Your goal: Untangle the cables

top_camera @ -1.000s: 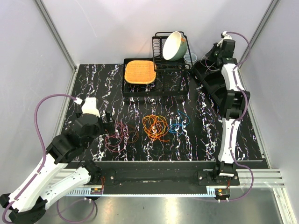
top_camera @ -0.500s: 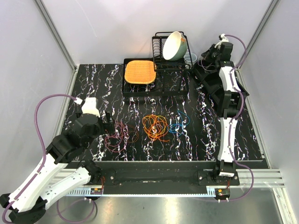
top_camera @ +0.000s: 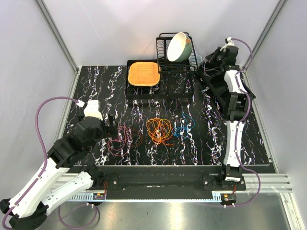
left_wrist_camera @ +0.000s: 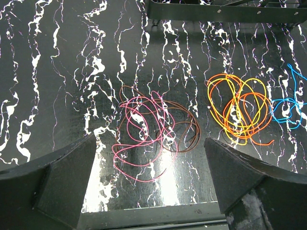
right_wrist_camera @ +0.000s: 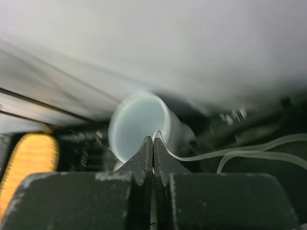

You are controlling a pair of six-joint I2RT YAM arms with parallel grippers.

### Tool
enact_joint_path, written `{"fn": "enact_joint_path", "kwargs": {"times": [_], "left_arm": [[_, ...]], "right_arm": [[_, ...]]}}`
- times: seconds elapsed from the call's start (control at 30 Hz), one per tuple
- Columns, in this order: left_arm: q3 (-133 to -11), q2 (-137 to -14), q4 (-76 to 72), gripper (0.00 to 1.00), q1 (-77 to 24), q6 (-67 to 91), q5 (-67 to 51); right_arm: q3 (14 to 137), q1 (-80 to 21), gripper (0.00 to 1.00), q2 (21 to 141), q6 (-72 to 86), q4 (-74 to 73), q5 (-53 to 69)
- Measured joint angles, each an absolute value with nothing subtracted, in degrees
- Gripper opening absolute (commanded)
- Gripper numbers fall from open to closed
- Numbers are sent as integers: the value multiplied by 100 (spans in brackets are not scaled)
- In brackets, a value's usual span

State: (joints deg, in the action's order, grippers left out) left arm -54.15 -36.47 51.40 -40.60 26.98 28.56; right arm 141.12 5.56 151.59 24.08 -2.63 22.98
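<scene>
All the cables but a white one are lying on the black marbled bench (top_camera: 96,86), in three little heaps along its near half. On the left is the pink and maroon bundle (left_wrist_camera: 153,134), in the middle the orange bundle (left_wrist_camera: 238,111), and to the right a small blue tangle (left_wrist_camera: 288,108). The top view maybe shows a bit of green in that one, hard to tell. The pink and orange heaps lie clearly apart. Orange and blue sit close, and I can't say if they touch.

The left gripper (left_wrist_camera: 153,191) hangs over the pink and maroon bundle with its jaws spread wide, released, gripping nothing. In the wrist view the bundle shows right between the two fingers.

The right gripper (right_wrist_camera: 153,153) is up at the far right corner, holding the white cable, well apart from the heaps. It's clenched tight, fingers pressed together, pointing at a pale cup (right_wrist_camera: 139,125) by the dish rack (top_camera: 165,60). A bowl (top_camera: 179,46) leans in the rack, and an orange mat (top_camera: 143,74) lies on a black tray just left of it.
</scene>
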Motion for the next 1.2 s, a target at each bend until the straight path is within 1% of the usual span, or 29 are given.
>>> {"fn": "enact_joint_path", "kwargs": {"times": [0.23, 0.43, 0.5, 0.53, 0.6, 0.63, 0.77, 0.8, 0.87, 0.9, 1.0, 1.2], "left_arm": [[-5413, -3640, 5140, 98, -4060, 2698, 2856], [-5408, -3590, 5140, 98, -4060, 2698, 2856], [-5404, -3577, 5137, 98, -4060, 2698, 2856], [-5400, -3573, 5137, 98, -4060, 2698, 2856], [-5395, -3573, 5137, 98, -4060, 2698, 2856], [-5395, -3573, 5137, 98, -4060, 2698, 2856], [-5395, -3573, 5137, 98, -4060, 2698, 2856], [-5395, -3573, 5137, 98, -4060, 2698, 2856], [-5395, -3573, 5137, 98, -4060, 2698, 2856], [-5395, -3573, 5137, 98, -4060, 2698, 2856], [-5395, -3573, 5137, 98, -4060, 2698, 2856], [-5395, -3581, 5137, 99, -4060, 2700, 2856]], "right_arm": [[13047, 576, 0, 15017, 1804, -462, 1756], [12940, 633, 0, 14776, 1409, -589, 1245], [12967, 650, 3, 14724, 1334, -604, 1133], [12984, 655, 6, 14702, 1308, -607, 1092], [13017, 657, 21, 14678, 1286, -635, 998], [13032, 661, 26, 14676, 1275, -644, 958], [13104, 661, 50, 14671, 1262, -762, 738], [13109, 661, 59, 14665, 1267, -797, 681], [13128, 661, 66, 14634, 1297, -926, 624], [13146, 661, 72, 14617, 1310, -987, 600], [13198, 661, 79, 14466, 1424, -1253, 517], [13192, 661, 81, 13598, 1824, -1905, 296]]}}
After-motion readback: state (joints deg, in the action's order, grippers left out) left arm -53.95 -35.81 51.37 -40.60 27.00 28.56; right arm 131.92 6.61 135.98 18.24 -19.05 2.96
